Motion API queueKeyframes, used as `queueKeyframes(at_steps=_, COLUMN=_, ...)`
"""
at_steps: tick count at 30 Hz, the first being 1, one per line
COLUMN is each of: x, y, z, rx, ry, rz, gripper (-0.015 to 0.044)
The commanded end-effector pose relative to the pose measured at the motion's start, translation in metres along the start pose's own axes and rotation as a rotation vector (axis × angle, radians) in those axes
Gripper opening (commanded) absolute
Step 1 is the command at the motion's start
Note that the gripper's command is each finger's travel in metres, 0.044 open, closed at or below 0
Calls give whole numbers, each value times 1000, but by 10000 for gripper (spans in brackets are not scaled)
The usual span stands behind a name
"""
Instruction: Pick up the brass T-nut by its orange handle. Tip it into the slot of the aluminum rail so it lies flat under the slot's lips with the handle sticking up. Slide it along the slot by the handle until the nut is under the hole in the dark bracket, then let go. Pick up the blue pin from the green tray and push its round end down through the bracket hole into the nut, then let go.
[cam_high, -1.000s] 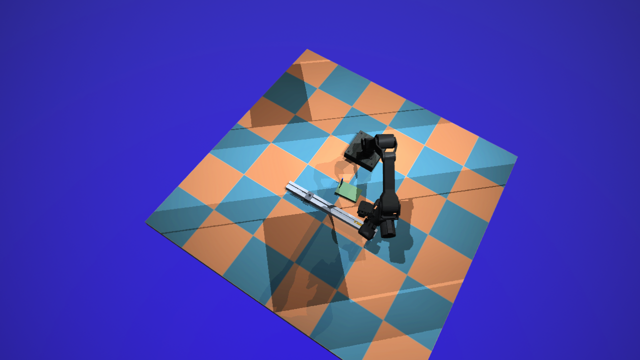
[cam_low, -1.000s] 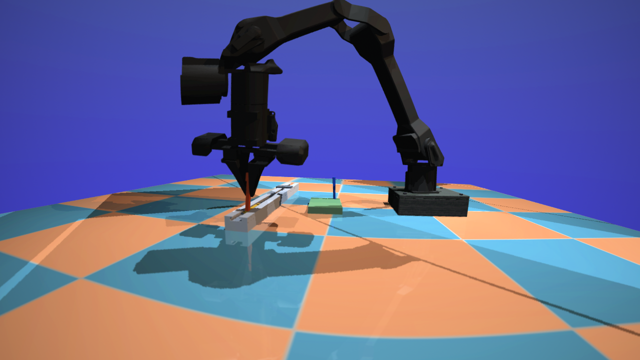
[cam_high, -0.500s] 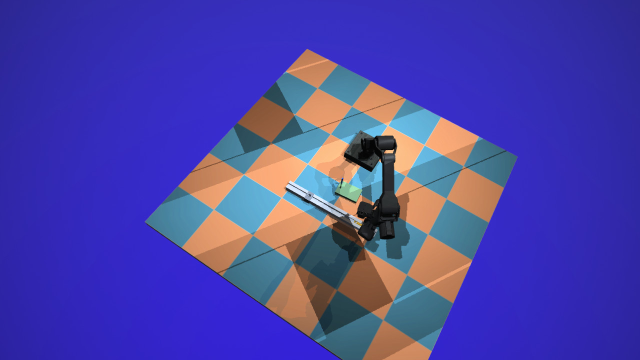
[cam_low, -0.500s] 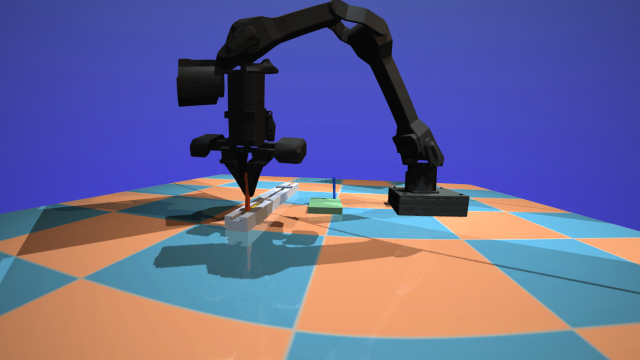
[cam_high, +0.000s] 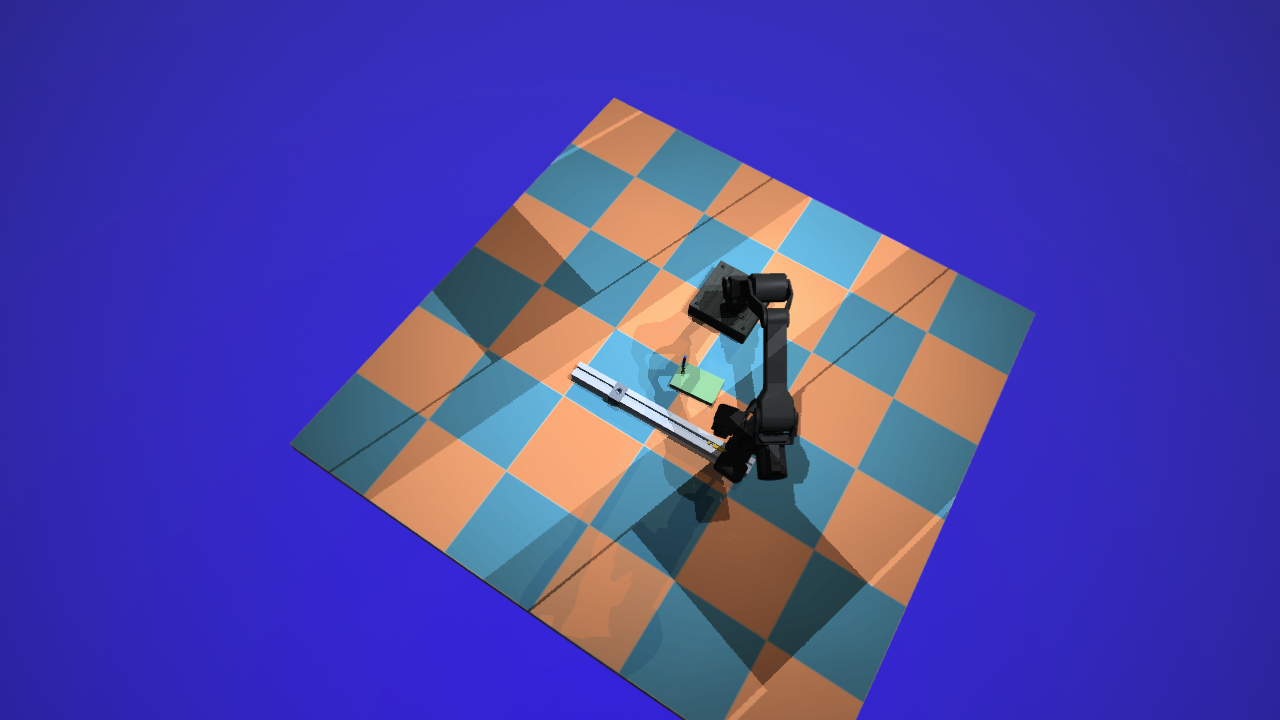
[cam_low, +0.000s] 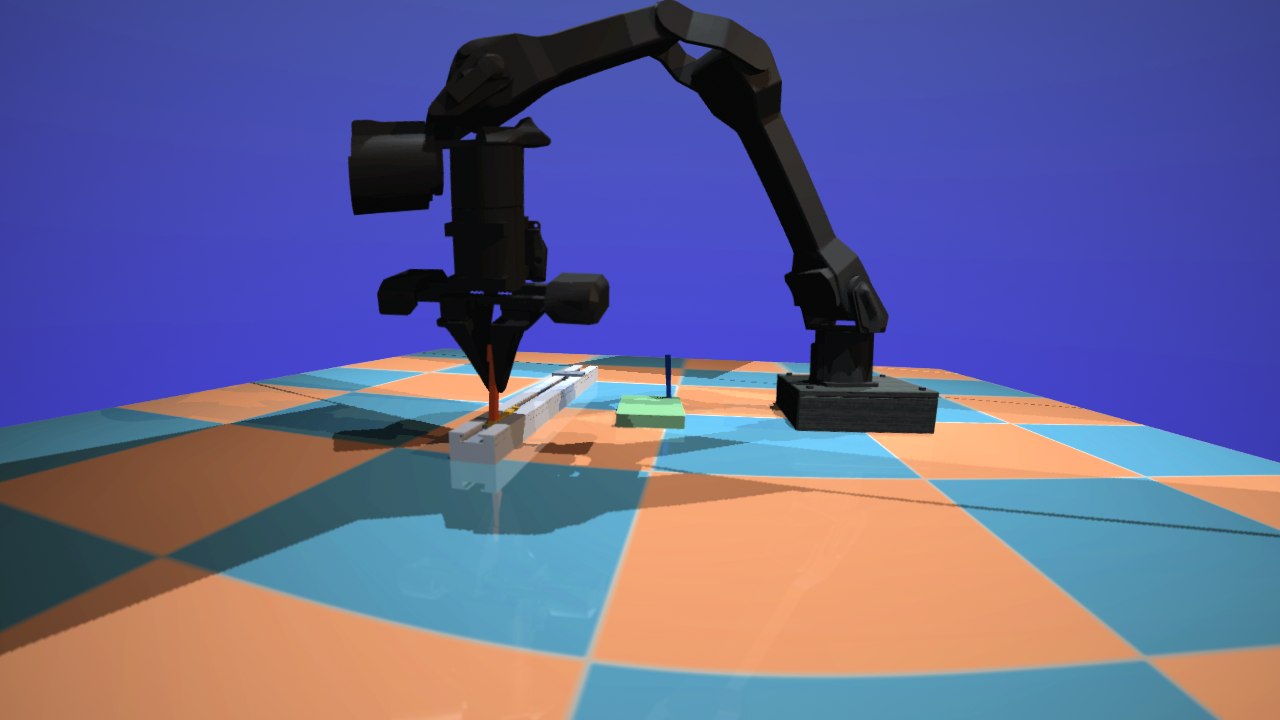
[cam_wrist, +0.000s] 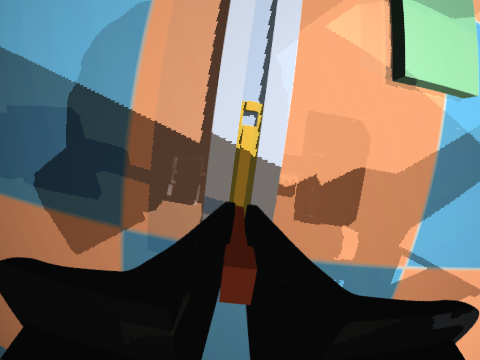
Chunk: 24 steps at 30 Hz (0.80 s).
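Observation:
My gripper (cam_low: 498, 386) (cam_wrist: 239, 212) is shut on the orange handle (cam_low: 493, 404) (cam_wrist: 238, 285), which stands nearly upright over the near end of the aluminum rail (cam_high: 657, 416) (cam_low: 543, 407) (cam_wrist: 287, 85). The brass T-nut (cam_high: 713, 444) (cam_wrist: 249, 137) lies lengthwise along the rail's slot in the wrist view; whether it sits fully under the lips I cannot tell. The dark bracket (cam_high: 617, 392) (cam_low: 570, 373) sits across the rail toward its far end. The blue pin (cam_high: 683, 364) (cam_low: 667, 376) stands upright at the green tray (cam_high: 702, 386) (cam_low: 649, 413) (cam_wrist: 437, 55).
The robot's black base (cam_high: 716, 304) (cam_low: 854, 410) stands behind the green tray, on the side away from the rail. The tray lies beside the rail, at the upper right in the wrist view. The arm arches from the base over to the rail's near end.

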<state>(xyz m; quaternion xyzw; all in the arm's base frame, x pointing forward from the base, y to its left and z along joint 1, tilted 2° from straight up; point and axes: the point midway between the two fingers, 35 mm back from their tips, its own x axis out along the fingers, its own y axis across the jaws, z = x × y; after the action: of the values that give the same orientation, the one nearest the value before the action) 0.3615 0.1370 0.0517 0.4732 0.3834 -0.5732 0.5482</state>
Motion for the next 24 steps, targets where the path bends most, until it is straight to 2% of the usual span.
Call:
queueKeyframes(at_steps=1, x=1, y=0, z=5, rx=-3, ry=0, rz=-1, gripper=-150)
queueKeyframes(at_steps=24, x=11, y=-1, z=37, rx=0, ry=-5, rz=1, gripper=-150)
